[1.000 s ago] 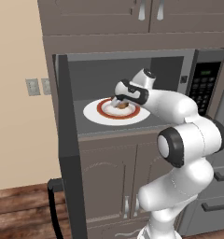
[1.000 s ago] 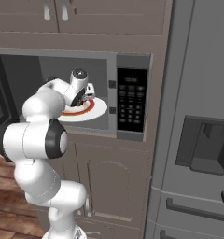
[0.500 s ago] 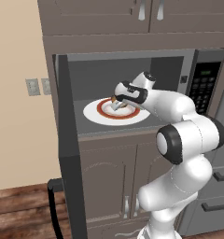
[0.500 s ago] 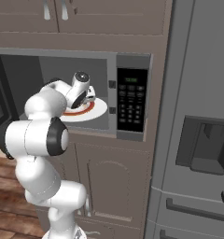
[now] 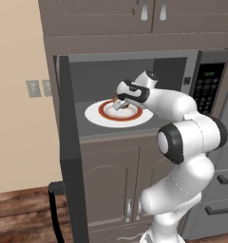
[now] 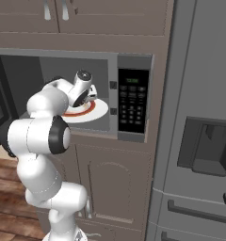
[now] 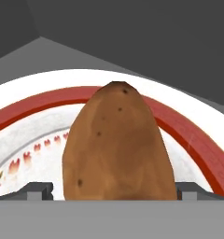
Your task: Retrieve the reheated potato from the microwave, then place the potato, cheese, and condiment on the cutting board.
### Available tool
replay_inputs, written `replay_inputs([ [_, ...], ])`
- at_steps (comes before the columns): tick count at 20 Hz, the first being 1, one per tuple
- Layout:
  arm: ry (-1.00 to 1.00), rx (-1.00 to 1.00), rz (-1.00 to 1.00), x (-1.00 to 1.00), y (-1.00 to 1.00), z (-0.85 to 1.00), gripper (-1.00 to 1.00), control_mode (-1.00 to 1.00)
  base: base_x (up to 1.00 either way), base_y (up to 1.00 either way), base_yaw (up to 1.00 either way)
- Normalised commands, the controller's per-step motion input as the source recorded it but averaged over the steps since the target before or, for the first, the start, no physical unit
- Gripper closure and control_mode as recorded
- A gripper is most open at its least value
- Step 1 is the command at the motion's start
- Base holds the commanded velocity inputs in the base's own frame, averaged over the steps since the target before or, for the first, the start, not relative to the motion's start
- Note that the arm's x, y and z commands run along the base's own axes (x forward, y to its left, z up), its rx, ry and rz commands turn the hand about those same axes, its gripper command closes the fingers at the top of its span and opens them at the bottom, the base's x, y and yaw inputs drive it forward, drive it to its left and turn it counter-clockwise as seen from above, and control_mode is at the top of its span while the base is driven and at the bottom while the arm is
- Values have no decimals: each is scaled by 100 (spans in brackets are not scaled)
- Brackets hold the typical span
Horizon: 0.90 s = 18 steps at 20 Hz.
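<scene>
My gripper (image 5: 118,102) at the potato (image 7: 117,147), inside the microwave (image 5: 135,80).
My fingers (image 7: 39,190) stand wide apart, one on each side of the potato, which lies at the middle of the red-ringed plate (image 5: 94,114) on the microwave floor.

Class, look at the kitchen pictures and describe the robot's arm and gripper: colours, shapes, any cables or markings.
The arm is glossy white, built of rounded, tube-like segments with dark grey to black bands at the joints. The gripper has a mainly white hand block with black trim and two small dark finger tips. No loose cables or printed markings are visible.
</scene>
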Motion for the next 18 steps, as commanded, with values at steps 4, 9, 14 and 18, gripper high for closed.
replay_inputs([
  [4, 0, 0, 0, 0, 6, 0, -100, -100, 0, 0, 0],
  [9, 0, 0, 0, 5, 8, -2, -100, -100, 0, 0, 0],
  [14, 0, 0, 0, 5, 8, -5, -100, -100, 0, 0, 0],
  [18, -2, 0, 1, 3, 3, -6, 100, -100, 0, 0, 0],
])
